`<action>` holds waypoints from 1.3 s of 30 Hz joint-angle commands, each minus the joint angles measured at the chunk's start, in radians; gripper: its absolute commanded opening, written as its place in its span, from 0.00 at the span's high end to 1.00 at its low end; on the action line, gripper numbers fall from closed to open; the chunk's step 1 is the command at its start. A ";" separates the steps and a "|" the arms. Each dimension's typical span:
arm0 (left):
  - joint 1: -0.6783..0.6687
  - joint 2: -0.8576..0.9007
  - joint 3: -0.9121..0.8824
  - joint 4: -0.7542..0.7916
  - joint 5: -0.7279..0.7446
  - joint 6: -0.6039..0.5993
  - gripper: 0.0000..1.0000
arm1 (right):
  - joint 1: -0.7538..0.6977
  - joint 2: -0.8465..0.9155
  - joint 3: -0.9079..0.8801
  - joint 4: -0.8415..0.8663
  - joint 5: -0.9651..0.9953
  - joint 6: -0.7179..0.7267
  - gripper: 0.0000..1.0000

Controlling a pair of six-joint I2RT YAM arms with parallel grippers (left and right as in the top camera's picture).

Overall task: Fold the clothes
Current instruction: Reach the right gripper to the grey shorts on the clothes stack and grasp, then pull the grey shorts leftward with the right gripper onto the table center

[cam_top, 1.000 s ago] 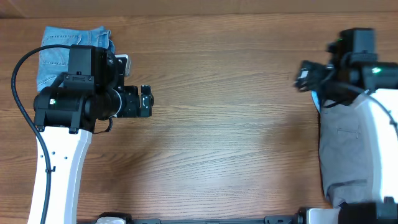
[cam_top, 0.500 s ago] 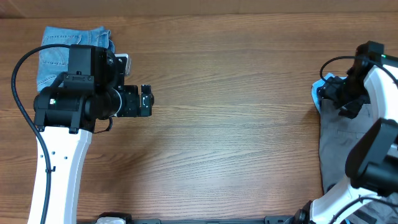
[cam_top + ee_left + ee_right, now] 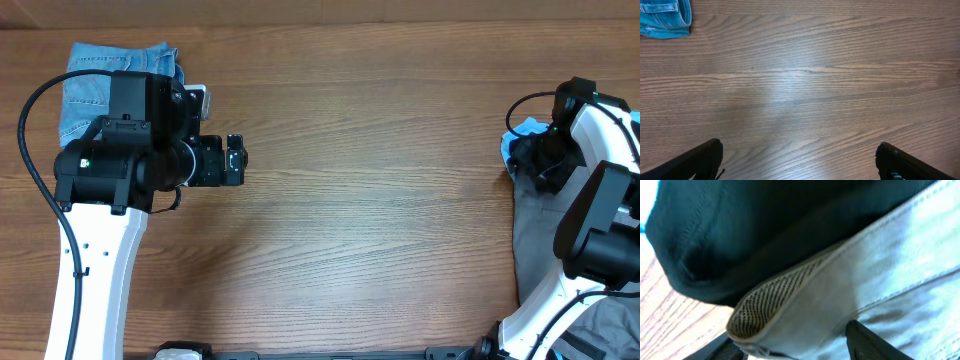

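**A:** Left side first. The left pincer (image 3: 800,167) hangs spread wide, its fingers (image 3: 700,161) far apart, and there's only bare desk (image 3: 805,90) between them.

**B:** It's gripping nothing. The denim shorts (image 3: 664,17) lie folded well apart from that pincer, in the far left corner of its wrist view.

**A:** Now the right side. The right pincer (image 3: 790,350) is low on the heap at the desk's edge, and its camera is filled with cloth.

**B:** Right in front of it are the grey trousers (image 3: 880,270), waistband up. The band is curled over at the end, so the dark grey-brown mesh lining (image 3: 767,305) shows.

**A:** A dark fingertip (image 3: 867,340) sits on one side of that waistband and the other shows on the far side, so the grey band lies between them.

**B:** Is it pinching or only straddling? I can't tell. The fingers stand somewhat apart and the cloth fills the gap, but the contact itself isn't clear.

**A:** Beyond the pincer, a black garment (image 3: 765,230) lies against the trousers and laps over the waistband's far edge.

**B:** From overhead, a pale-blue garment (image 3: 524,128) peeks out just past the right pincer, and the grey trousers run back under the arm along the desk's edge.
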 commanded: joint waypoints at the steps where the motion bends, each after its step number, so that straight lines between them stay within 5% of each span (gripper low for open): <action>1: 0.005 0.007 0.030 0.003 0.012 0.019 0.00 | 0.005 -0.001 0.020 0.011 0.065 0.013 0.43; 2: 0.005 0.007 0.030 0.002 0.012 0.019 0.00 | 0.005 -0.001 0.020 0.008 0.083 0.013 0.48; 4: 0.005 0.007 0.030 -0.001 0.012 0.019 0.00 | 0.005 -0.001 0.020 -0.007 0.106 0.023 0.75; 8: 0.005 0.007 0.029 0.000 0.012 0.019 0.00 | 0.002 -0.003 0.022 -0.026 0.106 0.049 0.96; 31: 0.004 0.007 0.027 0.000 0.012 0.019 0.00 | 0.000 -0.215 0.255 -0.166 0.080 0.049 0.96; 39: 0.005 0.007 0.027 0.000 0.012 0.038 0.00 | 0.050 -0.216 0.592 -0.294 -0.247 -0.037 0.96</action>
